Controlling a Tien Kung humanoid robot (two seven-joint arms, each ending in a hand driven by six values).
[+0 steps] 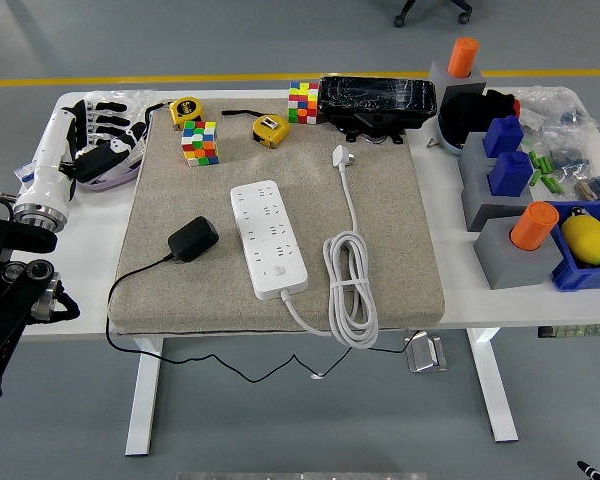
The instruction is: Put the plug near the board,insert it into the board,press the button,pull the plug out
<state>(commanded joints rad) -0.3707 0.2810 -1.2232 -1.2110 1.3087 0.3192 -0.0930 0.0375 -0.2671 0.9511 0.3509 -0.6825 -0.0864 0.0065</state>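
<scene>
Left hand (pixel 98 140) hovers at the surface's (pixel 80 250) far-left corner, fingers (pixel 110 122) spread, empty. Black adapter plug (pixel 193 238) lies just left of white power strip (pixel 268 238).

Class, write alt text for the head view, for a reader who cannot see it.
A white power strip lies on a beige mat on a white table, with a black plug adapter unplugged to its left. The left robot hand hovers open at the table's far left corner, holding nothing.
</scene>
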